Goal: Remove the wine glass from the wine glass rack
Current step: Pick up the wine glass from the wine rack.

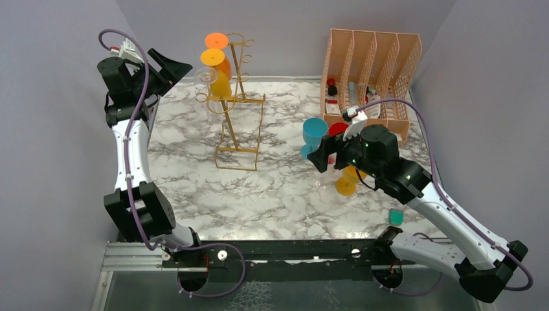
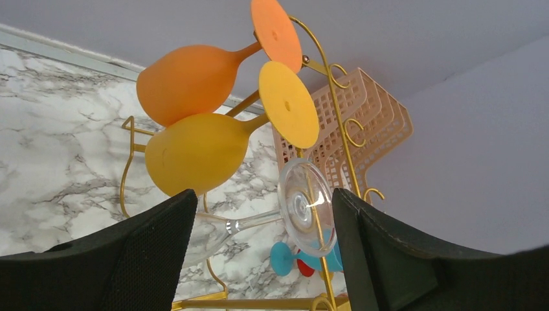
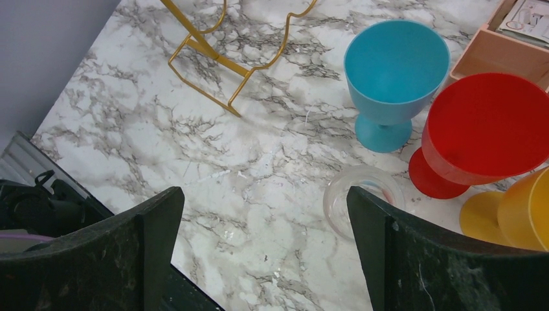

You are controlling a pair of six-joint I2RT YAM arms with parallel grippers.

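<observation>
Three on tall gold wire wine glass rack (image 1: 228, 98): orange wine glass (image 2: 188, 81), yellow wine glass (image 2: 197, 152), clear wine glass (image 2: 304, 204). Left pincer (image 2: 262, 217) apart, facing clear one, ungripped; right pincer (image 3: 264, 217) apart, empty.

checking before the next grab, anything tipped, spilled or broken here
Nothing stands out. The wine glass rack stands upright with the orange glass, yellow glass and clear glass hung on it; the blue glass and red glass stand upright on the table, nothing spilled.

Gold is being shown by the wine glass rack (image 1: 241, 99), orange by the top glass (image 2: 188, 81), yellow by the second glass (image 2: 197, 152), and grey-veined white marble by the table (image 1: 194, 188).
</observation>
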